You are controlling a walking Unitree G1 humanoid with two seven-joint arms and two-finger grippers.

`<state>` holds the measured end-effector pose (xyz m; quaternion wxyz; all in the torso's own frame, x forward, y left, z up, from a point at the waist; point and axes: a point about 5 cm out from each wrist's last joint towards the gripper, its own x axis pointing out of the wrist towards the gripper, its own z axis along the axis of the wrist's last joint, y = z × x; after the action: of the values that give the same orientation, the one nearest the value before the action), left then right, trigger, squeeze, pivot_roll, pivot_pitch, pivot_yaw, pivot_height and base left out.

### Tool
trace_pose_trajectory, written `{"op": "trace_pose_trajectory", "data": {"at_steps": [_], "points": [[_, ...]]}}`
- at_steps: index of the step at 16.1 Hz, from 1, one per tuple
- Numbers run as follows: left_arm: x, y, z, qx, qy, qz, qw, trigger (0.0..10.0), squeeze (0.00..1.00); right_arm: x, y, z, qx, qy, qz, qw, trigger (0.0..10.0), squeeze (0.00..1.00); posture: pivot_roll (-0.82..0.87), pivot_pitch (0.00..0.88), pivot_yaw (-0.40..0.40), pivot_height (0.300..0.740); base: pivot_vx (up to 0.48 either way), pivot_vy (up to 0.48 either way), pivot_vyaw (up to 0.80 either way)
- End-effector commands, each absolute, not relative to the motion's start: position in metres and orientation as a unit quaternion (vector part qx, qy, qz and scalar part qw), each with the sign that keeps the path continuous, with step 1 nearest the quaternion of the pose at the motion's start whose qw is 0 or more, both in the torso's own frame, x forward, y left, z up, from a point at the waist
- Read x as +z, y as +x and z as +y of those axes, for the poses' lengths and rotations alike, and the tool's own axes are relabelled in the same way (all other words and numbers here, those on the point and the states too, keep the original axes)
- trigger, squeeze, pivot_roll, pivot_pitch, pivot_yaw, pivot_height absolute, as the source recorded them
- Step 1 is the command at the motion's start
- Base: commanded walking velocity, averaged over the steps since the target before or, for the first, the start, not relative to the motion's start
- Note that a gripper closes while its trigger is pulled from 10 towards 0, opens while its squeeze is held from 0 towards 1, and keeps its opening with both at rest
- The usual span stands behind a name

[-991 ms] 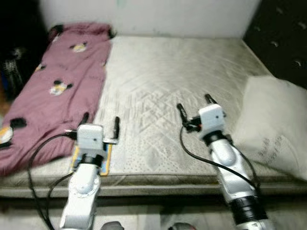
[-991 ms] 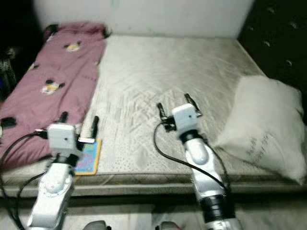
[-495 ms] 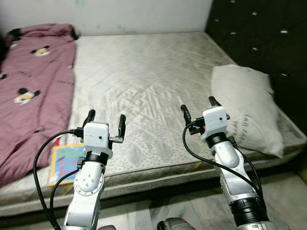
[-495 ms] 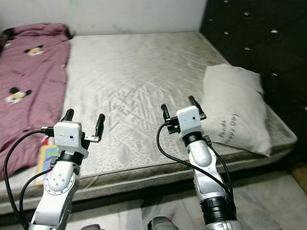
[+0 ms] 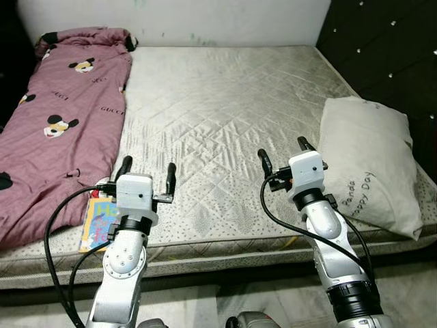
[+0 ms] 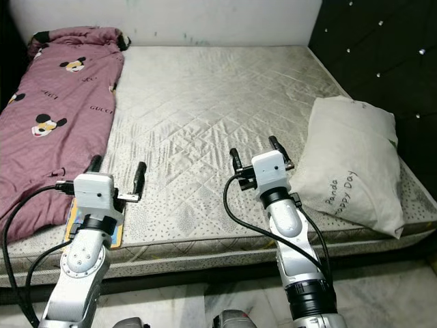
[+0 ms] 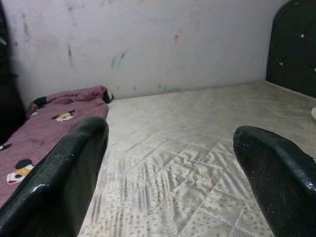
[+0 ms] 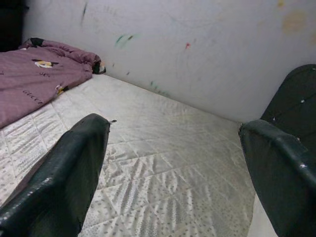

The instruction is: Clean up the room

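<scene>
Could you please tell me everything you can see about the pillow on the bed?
The pillow is off-white, soft and slightly rumpled, in a fabric case printed with dark "Panda Happy Day" lettering. It rests on the mattress at the robot's right, leaning against the dark tufted headboard, one corner overhanging the bed's near edge. Neither gripper touches it.

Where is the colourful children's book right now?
The colourful children's book lies at the mattress's near edge on the robot's left, beside the maroon blanket, partly behind the left gripper.

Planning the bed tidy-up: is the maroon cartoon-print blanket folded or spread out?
Spread out. The maroon cartoon-print blanket lies lengthwise in one loose, wrinkled layer along the quilted mattress's left side, its near end stopping just short of the edge.
</scene>
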<state>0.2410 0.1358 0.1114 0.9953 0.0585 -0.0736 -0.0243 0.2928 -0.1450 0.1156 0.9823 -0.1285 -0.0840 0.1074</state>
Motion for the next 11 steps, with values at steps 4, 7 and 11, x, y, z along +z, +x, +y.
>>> {"op": "trace_pose_trajectory", "data": {"at_steps": [4, 7, 11], "points": [[0.112, 0.2421, 0.1333, -0.031, 0.061, -0.073, 0.995, 10.0, 0.0, 0.1156, 0.2943, -0.1471, 0.104, -0.133, -0.082, 0.982, 10.0, 0.0, -0.05, 0.0, -0.015, 0.74, 0.0, -0.289, 0.0], [0.1119, 0.2422, 0.1327, -0.031, 0.061, -0.074, 0.995, 10.0, 0.0, 0.1156, 0.2946, -0.1477, 0.104, -0.134, -0.082, 0.982, 10.0, 0.0, -0.05, 0.0, -0.017, 0.74, 0.0, -0.289, 0.0], [0.1118, 0.2422, 0.1321, -0.032, 0.061, -0.074, 0.995, 10.0, 0.0, 0.1148, 0.2939, -0.1483, 0.106, -0.137, -0.081, 0.982, 10.0, 0.0, -0.05, 0.0, -0.018, 0.74, 0.0, -0.291, 0.0]]}}
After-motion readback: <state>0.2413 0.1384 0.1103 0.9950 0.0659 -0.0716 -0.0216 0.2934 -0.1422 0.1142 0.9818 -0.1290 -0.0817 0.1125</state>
